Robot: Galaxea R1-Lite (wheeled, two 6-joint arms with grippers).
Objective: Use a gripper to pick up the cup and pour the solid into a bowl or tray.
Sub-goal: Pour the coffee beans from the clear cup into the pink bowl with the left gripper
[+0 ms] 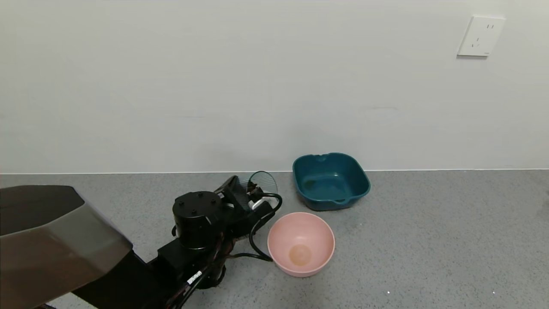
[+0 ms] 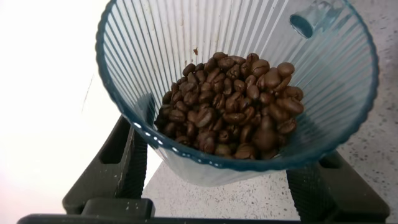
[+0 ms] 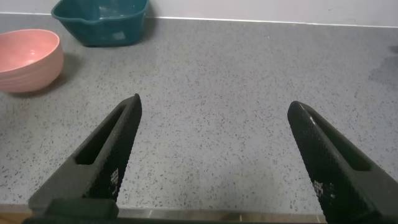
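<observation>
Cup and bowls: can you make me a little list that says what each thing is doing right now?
cup: ribbed blue-green, held by the left gripper, one finger on each side, mostly upright
solid: brown beans piled inside the cup, none poured yet
pink bowl: on the grey counter, no beans in it, just right of the left arm
teal tray: behind the pink bowl, near the wall
right gripper: open, over bare counter, holding nothing

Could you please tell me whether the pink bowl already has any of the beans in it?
Empty: the pink bowl shows only a bare inside, while the beans all sit in the cup held by the left gripper.
</observation>
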